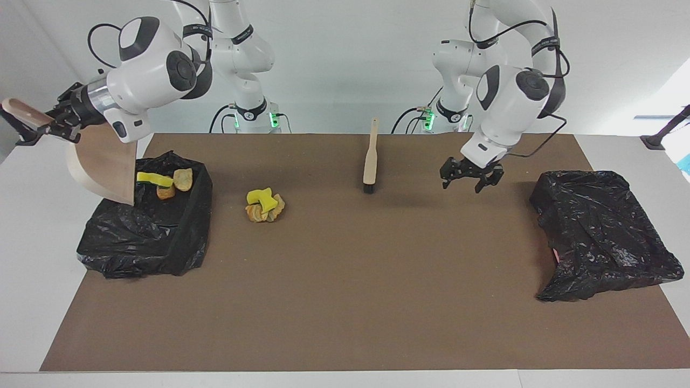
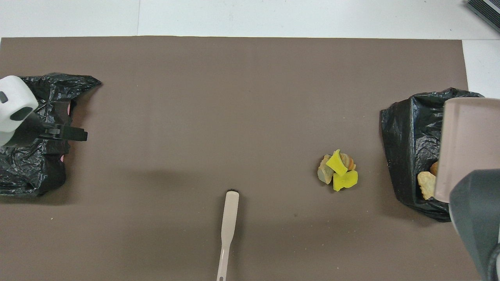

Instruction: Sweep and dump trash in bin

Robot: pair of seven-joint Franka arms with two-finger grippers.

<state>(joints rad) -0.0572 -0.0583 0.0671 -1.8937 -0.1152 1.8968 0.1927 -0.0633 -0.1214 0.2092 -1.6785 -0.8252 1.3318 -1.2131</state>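
A: Nearest the robots first?

B: Beige wooden-handled brush with dark bristles [image 1: 370, 156], flat on the brown mat [image 1: 345, 302], nobody holding it. Parked there, I'd guess, because sweeping is paused while the pan empties.

A: Right arm?

B: Right gripper [image 1: 53, 121] is clamped tight on the handle of the beige plastic dustpan [image 1: 102, 167], raised and tipped steeply over the black bag-lined bin at the right arm's end of the table [image 1: 145, 237]. The lip points down into the bin; that tilt reads as a dump. From overhead the pan [image 2: 466, 144] covers much of that bin [image 2: 410, 144].

A: Anything in it?

B: Yes: a yellow foam chunk [image 1: 153, 178] and two tan bread-like lumps [image 1: 183, 178] lie in its end nearer the robots, just beside the pan lip.

A: Trash left over?

B: A small heap of yellow foam chunks and tan lumps [image 1: 264, 205] on the mat, beside that bin toward the middle, farther from the robots than the brush. Not yet swept, so I'd call the job partly done.

A: Left arm?

B: Left gripper [image 1: 472, 176] hangs fully spread and empty over the mat, between the brush and the second black bag-lined bin at the left arm's end [image 1: 604, 231]. No trash shows in that one.
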